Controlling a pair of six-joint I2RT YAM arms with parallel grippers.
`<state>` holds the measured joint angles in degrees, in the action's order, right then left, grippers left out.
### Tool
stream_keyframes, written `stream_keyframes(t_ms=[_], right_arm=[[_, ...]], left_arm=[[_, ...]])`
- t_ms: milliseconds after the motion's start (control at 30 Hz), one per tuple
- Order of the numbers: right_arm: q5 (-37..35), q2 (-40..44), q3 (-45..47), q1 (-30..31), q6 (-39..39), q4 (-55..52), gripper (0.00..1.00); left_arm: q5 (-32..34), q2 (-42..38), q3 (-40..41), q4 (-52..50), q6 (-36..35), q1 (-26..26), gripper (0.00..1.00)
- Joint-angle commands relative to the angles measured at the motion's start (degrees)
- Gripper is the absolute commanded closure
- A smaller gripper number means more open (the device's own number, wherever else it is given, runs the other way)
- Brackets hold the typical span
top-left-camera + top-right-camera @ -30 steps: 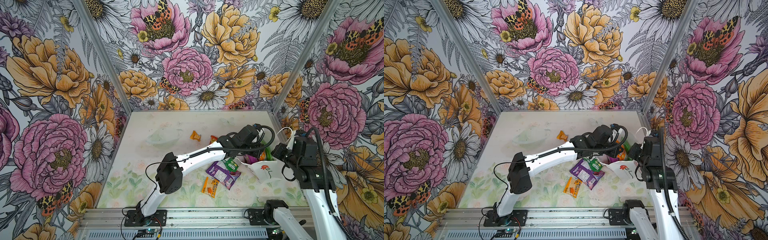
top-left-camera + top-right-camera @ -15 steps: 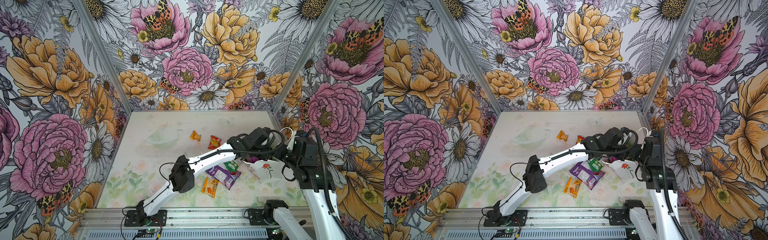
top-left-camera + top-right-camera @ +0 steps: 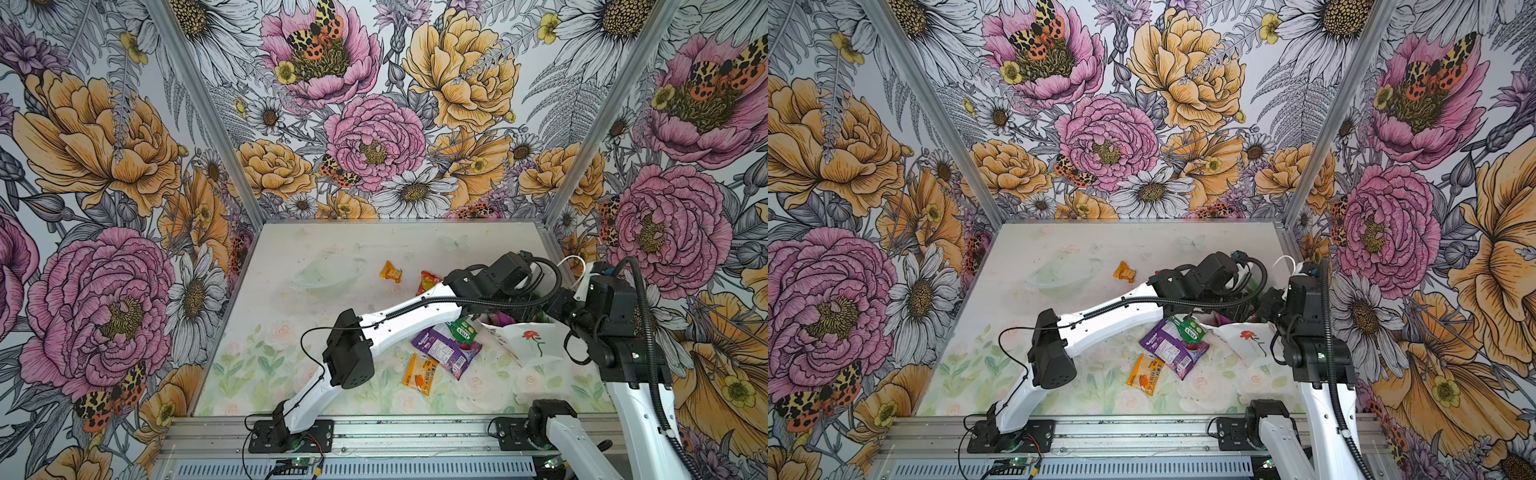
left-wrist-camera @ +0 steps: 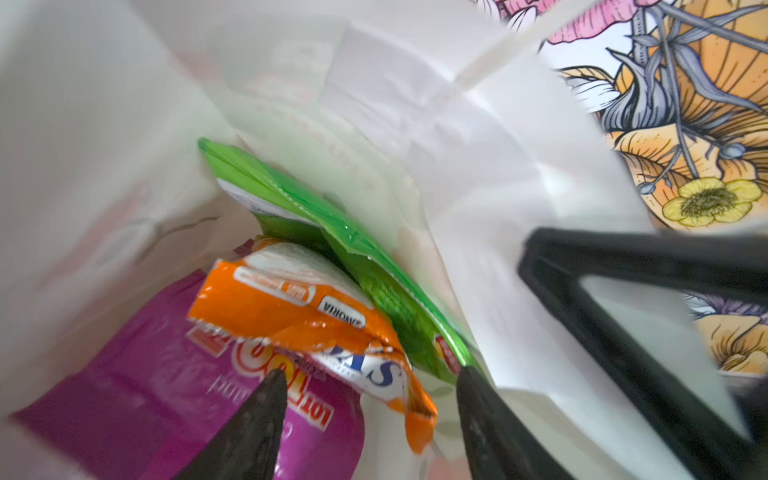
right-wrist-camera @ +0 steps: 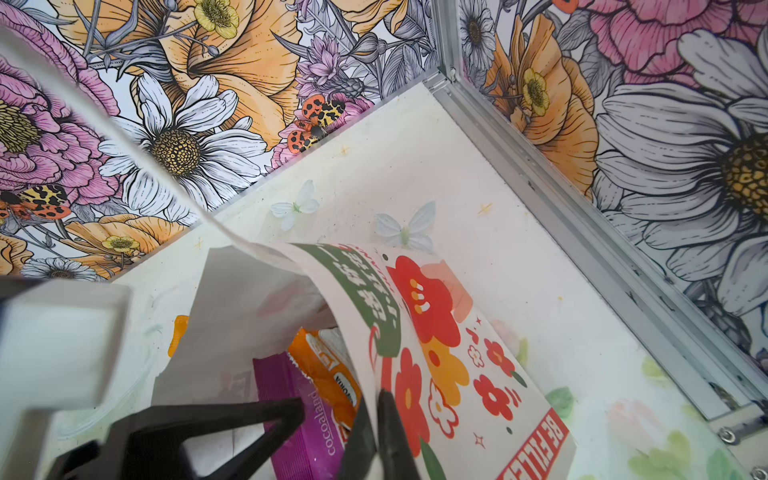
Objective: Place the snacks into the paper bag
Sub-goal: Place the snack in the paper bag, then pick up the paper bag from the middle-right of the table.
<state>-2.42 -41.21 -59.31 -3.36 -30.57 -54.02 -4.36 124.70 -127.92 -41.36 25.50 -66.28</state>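
The white paper bag [image 3: 528, 340] stands tilted at the table's right side. My right gripper [image 5: 374, 399] is shut on its printed wall [image 5: 436, 332]. Inside the bag's mouth my left gripper [image 4: 370, 374] hangs open, with an orange packet [image 4: 299, 316] lying loose below its fingertips. Under that packet are a magenta pouch [image 4: 166, 395] and a green chip bag [image 4: 374, 266]. On the table left of the bag lie a purple pouch [image 3: 444, 349], a green-white packet [image 3: 461, 330] and an orange packet [image 3: 419, 374]. Farther back are a small orange sachet [image 3: 390, 272] and a red sachet [image 3: 428, 282].
A pale dish [image 3: 328, 278] shape is printed on the table top at the back left. The enclosure's right wall and its metal rail [image 5: 582, 232] run close behind the bag. My left arm [image 3: 415, 316] stretches across the table above the loose packets.
My left arm has stayed at the bag's mouth, and its gripper has opened, letting go of the orange packet inside. The right arm has held still.
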Motion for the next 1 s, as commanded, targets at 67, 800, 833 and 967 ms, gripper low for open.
stream_keyframes(t_ms=[67,800,833,967], right_arm=[[-2.0,0.7,-0.3,-0.3,0.4,3.7,1.0],[-1.1,-0.4,-0.3,-0.2,1.1,3.7,1.0],[-1.1,-0.5,-0.3,-0.1,1.0,3.7,1.0],[-0.8,-0.4,0.0,-0.1,1.0,3.7,1.0]], left_arm=[[8.5,-13.2,7.4,1.6,-3.0,-1.6,0.25],[12.1,-49.7,58.9,20.2,12.4,13.1,0.24],[10.6,-48.6,59.2,21.2,12.7,13.3,0.24],[1.6,-42.7,59.4,27.9,14.8,12.5,0.25]])
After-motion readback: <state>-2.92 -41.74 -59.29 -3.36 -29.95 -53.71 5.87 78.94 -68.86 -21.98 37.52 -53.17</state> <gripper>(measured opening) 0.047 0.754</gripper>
